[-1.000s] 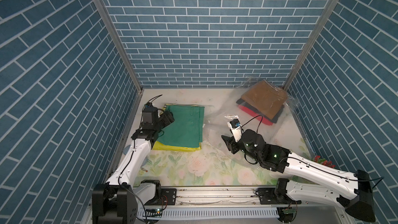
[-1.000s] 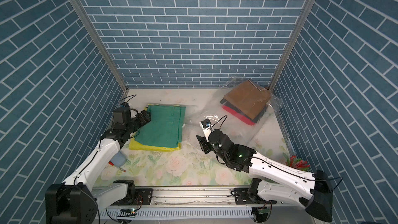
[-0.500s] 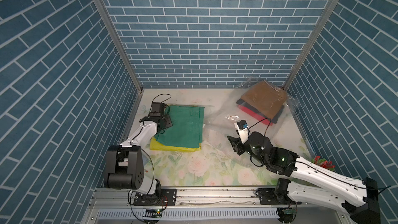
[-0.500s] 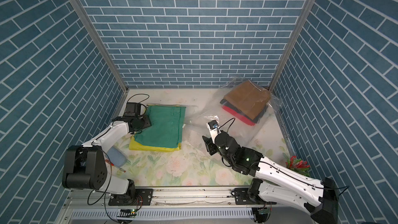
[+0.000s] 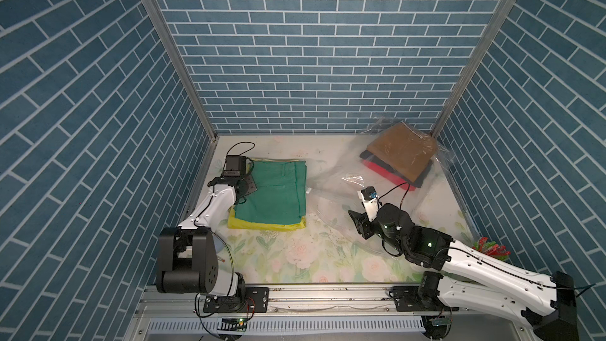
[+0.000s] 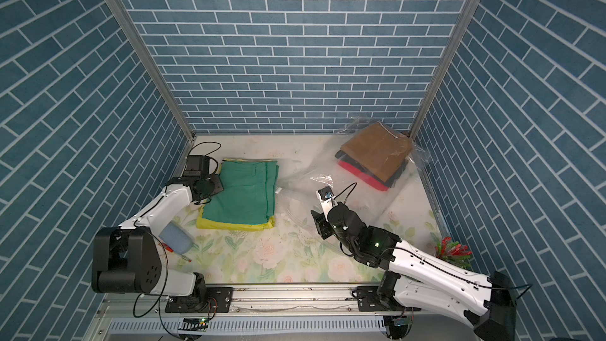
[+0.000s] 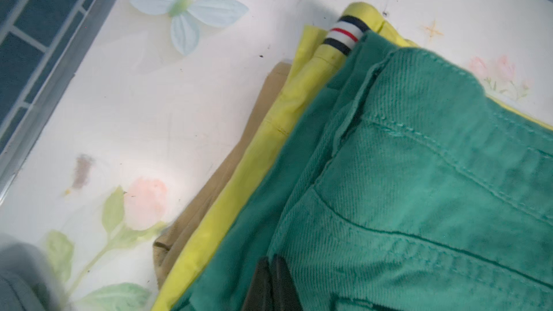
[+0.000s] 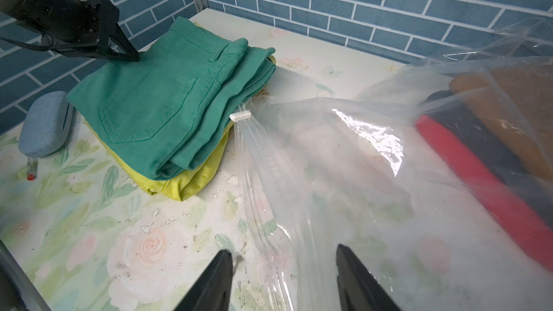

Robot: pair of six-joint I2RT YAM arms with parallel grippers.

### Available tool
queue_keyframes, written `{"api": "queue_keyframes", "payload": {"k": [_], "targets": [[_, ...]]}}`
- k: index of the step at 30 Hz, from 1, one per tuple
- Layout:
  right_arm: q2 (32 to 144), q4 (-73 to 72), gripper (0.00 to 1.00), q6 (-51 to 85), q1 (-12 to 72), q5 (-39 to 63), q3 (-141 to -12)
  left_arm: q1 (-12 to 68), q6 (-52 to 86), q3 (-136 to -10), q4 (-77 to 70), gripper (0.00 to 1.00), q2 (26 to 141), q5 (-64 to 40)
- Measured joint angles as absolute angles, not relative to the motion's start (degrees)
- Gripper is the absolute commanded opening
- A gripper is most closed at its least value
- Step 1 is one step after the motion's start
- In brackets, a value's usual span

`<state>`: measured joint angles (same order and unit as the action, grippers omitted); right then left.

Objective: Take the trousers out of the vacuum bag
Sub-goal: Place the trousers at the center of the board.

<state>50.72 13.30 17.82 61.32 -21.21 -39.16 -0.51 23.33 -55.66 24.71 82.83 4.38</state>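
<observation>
The trousers are found in two lots. The mustard-brown trousers (image 5: 401,152) are seen inside the vacuum bag (image 5: 331,175), at its closed far end, stacked on the black trousers (image 8: 466,127) and the red trousers (image 8: 478,181). The other three pairs are laid outside the bag, just beside its zip strip (image 8: 263,151). There the green trousers (image 5: 275,195) are folded on top, the lime-yellow trousers (image 5: 262,226) are spread beneath them, and the khaki trousers (image 7: 227,169) are glimpsed at the bottom in the left wrist view. A striped waistband (image 7: 344,32) is shown on the lime-yellow pair. The white slider clip (image 8: 239,115) of the bag is seen touching the edge of the green pair.

The left gripper (image 8: 133,55) is set on the side of the green trousers turned away from the bag. Its jaws are clenched tight and its tips touch the cloth. Whether a fold is pinched between them cannot be told.

The right gripper (image 8: 284,252) is held over the zip edge of the bag, at its near end. Its jaws are spread apart and nothing is clamped in them.

A grey-blue oval case (image 6: 175,234) is laid on the floral table (image 5: 295,257), beyond the outside stack as counted from the bag.
</observation>
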Motion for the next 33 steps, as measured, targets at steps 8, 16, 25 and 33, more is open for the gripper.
{"api": "queue_keyframes", "payload": {"k": [8, 16, 25, 33], "targets": [[50.78, 13.34, 0.58, 18.22, 61.28, -21.34, -39.13, -2.52, 23.44, -55.75, 23.81, 0.64, 83.35, 2.70], [50.57, 15.18, 0.69, 18.24, 61.06, -21.50, -39.13, -2.00, 23.62, -55.37, 21.45, 1.00, 77.36, -3.90], [49.19, 17.56, 0.70, 18.70, 61.06, -20.60, -38.57, 8.73, 25.98, -51.05, 14.68, 1.00, 66.50, -14.48], [53.41, 18.59, 0.67, 19.73, 61.06, -22.31, -37.93, 23.38, 30.30, -42.96, 7.64, 1.00, 61.25, -15.75]]}}
